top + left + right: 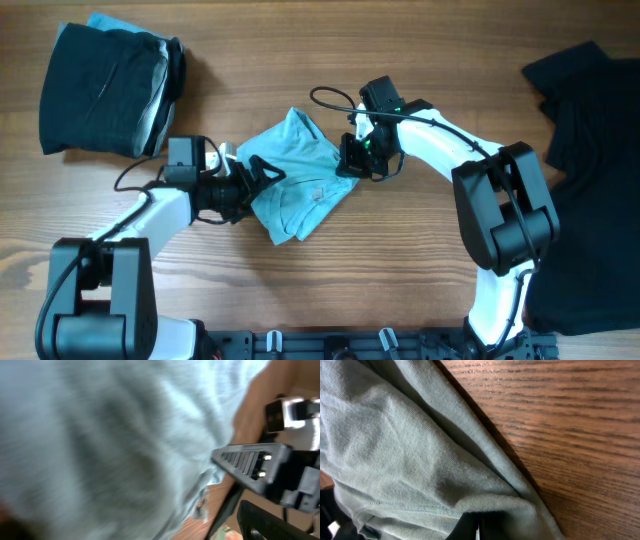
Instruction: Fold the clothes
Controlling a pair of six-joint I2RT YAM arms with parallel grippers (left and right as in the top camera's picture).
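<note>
The light-blue T-shirt (300, 178) lies bunched in the middle of the table. My left gripper (262, 180) is at its left edge, and its fingers look spread with cloth between them. Blurred blue cloth (110, 440) fills the left wrist view, with my right arm's gripper (250, 462) at the right of that view. My right gripper (352, 158) is at the shirt's right edge. Its dark fingers (477, 530) are closed together under a fold of the shirt (410, 450). A black garment (590, 150) lies spread at the far right.
A stack of folded black and grey garments (100, 90) sits at the back left, with a bit of blue cloth (105, 22) behind it. The wooden table (420, 270) shows between the shirt and the black garment. Bare wood (570, 420) fills the right of the right wrist view.
</note>
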